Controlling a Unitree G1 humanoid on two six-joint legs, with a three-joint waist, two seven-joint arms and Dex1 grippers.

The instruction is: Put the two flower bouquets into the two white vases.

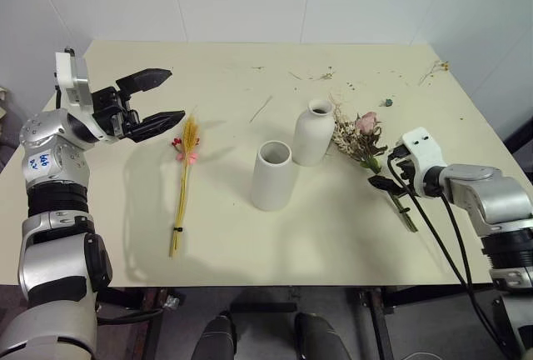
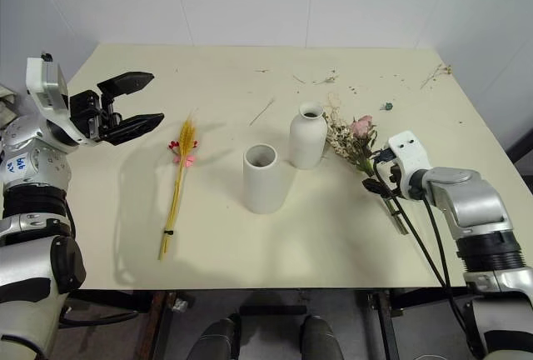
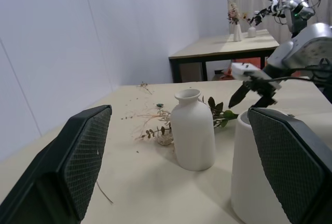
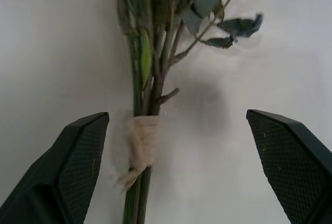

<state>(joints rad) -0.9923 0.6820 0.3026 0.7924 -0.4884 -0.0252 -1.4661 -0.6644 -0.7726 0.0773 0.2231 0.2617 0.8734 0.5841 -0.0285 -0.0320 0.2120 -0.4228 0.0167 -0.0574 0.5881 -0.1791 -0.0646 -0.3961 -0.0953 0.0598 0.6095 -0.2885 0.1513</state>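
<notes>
A slim yellow wheat bundle (image 1: 183, 181) with pink and red berries lies flat on the table's left half. My left gripper (image 1: 175, 93) hovers open above and to its left, holding nothing. The wide-mouthed white vase (image 1: 273, 177) stands mid-table, with the bottle-shaped white vase (image 1: 314, 132) just behind it to the right. The rose bouquet (image 1: 360, 139) lies right of the bottle vase, stems toward the front right. My right gripper (image 1: 391, 189) is open low over those stems. In the right wrist view the beige-wrapped stems (image 4: 142, 141) lie between its spread fingers (image 4: 78, 156).
Loose dried twigs and crumbs (image 1: 321, 74) lie scattered along the cream table's (image 1: 333, 243) far side, more at the far right corner (image 1: 437, 67). A white wall runs behind the table. The left wrist view shows another table (image 3: 228, 47) in the background.
</notes>
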